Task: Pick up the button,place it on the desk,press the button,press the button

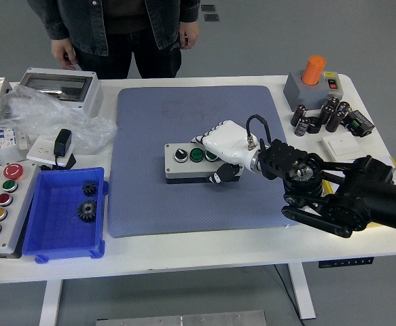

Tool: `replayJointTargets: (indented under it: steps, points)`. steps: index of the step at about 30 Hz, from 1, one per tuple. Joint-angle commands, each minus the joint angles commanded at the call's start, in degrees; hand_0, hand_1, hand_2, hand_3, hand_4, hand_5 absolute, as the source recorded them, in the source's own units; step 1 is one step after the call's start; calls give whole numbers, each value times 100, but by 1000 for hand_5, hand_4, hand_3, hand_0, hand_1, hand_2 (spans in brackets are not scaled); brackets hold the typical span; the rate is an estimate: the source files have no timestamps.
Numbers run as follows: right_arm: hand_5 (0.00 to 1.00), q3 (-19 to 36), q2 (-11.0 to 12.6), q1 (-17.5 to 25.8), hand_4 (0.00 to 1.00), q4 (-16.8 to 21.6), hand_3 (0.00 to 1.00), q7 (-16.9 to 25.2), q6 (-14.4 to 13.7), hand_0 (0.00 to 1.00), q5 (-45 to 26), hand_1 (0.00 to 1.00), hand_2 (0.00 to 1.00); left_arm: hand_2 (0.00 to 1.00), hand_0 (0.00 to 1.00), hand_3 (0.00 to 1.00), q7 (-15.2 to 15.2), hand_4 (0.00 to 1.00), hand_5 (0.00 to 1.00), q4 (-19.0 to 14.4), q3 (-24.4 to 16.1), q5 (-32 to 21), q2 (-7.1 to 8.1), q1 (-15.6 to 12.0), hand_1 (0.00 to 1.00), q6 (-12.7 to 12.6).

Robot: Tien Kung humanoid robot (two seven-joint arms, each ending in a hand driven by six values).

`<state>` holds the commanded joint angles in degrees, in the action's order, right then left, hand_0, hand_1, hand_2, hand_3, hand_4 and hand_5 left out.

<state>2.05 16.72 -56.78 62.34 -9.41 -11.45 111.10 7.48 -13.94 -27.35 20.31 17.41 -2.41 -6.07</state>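
button box [191, 161], grey with black and green knobs, on blue mat [184, 122], right hand [226, 146] curled around its right end

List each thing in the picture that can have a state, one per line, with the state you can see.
Button box: lying flat on the blue mat, gripped at its right end.
Right hand: closed over the box's right end.
Blue bin: open, holding two gears.
Grey enclosure: clear lid shut.
Five-button panel: lying flat at the table's left edge.
Orange button: upright on its grey base.
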Motion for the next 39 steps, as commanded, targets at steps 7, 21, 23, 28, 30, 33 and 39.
replayJointTargets:
  steps: [7, 21, 23, 28, 30, 33, 39]
  points:
    - [135, -22, -1, -18, 711, 18, 738, 15, -8, 724, 18, 718, 775, 632, 624, 684, -2, 717, 348, 1, 3, -3, 5, 5, 661, -1]
    - [153, 40, 48, -28, 742, 82, 783, -52, 194, 728, -869, 725, 792, 632, 623, 683, -8, 716, 347, 1, 5, 1, -1, -12, 661, -13]
    - [172, 59, 58, -31, 762, 101, 787, -73, 233, 723, -1032, 724, 792, 631, 623, 683, -14, 715, 346, 2, 6, 0, -2, -15, 661, -19]
    - [172, 107, 80, -34, 762, 138, 787, -135, 343, 723, -1360, 724, 792, 631, 623, 683, -25, 715, 346, 2, -2, 1, -7, -18, 661, -30]
    - [272, 129, 83, -34, 822, 143, 797, -157, 368, 717, -1408, 724, 789, 631, 623, 685, -26, 714, 346, 3, -1, 1, -9, -20, 661, -32]
    - [272, 171, 85, -32, 822, 141, 797, -204, 427, 717, -1495, 724, 789, 631, 623, 685, -27, 714, 346, 3, -1, 1, -10, -28, 661, -33]
    - [400, 292, 97, -23, 892, 129, 796, -260, 559, 714, -1633, 727, 791, 631, 623, 685, -28, 713, 345, 3, 0, -1, -5, -43, 661, -34]
